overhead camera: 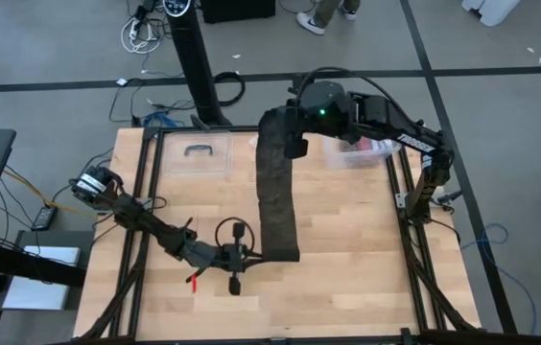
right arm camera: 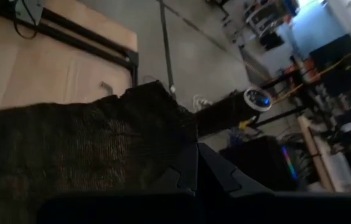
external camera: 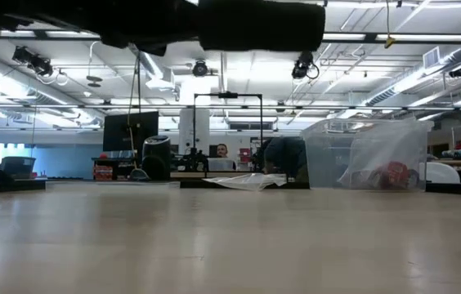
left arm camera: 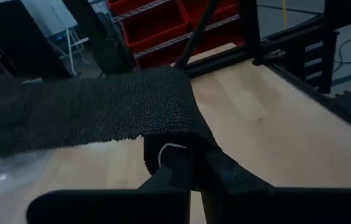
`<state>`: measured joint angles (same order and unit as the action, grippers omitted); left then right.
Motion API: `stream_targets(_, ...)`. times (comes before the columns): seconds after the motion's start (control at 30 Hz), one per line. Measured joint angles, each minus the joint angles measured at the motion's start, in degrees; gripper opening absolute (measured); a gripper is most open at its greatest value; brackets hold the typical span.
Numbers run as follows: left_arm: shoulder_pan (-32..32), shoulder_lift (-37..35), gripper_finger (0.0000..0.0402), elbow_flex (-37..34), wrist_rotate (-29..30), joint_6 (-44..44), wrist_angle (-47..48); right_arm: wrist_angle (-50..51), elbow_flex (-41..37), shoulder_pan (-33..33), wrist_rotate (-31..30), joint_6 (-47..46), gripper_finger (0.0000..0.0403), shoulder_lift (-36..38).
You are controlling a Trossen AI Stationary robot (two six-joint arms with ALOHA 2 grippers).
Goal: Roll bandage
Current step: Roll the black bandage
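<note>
From the high view, you have the long black elastic fabric bandage [overhead camera: 276, 196] stretched between both arms over the light wooden tabletop [overhead camera: 347, 240]. Your left end effector [overhead camera: 251, 256] sits at the strip's near end, its fingers pressed together on the fabric corner. Your right end effector [overhead camera: 294, 129] is at the far end, where the strip bunches and drapes just beside it. Just past the right end effector lies a clear plastic box [overhead camera: 359, 151] with pink and red contents. A flat clear plastic wrapper [overhead camera: 194, 153] lies right beside the strip's far end.

From the low view, you see only dark arm parts along the upper edge, and only your left end effector can be made out. The clear plastic box [external camera: 367, 155] stands on the tabletop's far side, with the wrapper [external camera: 243, 181] lying crumpled beside it. A person [external camera: 221, 153] shows in the room far behind.

From the left wrist view, the bandage [left arm camera: 82, 112] runs flat and taut away from your left end effector [left arm camera: 185, 158], whose dark fingers [left arm camera: 225, 171] are pinching its end from underneath and on top.

From the right wrist view, the bandage [right arm camera: 70, 149] fills the space directly ahead of your right end effector [right arm camera: 194, 158], which is clamped tight on the fabric's edge.
</note>
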<state>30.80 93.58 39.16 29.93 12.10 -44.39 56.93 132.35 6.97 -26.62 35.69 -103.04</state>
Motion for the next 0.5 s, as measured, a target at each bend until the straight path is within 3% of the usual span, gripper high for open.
stream_targets(0.2,4.74,-2.74,0.0018,0.08,5.64,2.51,0.09,3.05,-0.28,2.32,4.90,-3.30,0.0000,0.00)
stream_targets(0.5,8.26,-6.40,0.0018,0.12,6.26,4.20,0.07,2.31,-7.25,6.45,11.51,-4.76,0.0000,0.01)
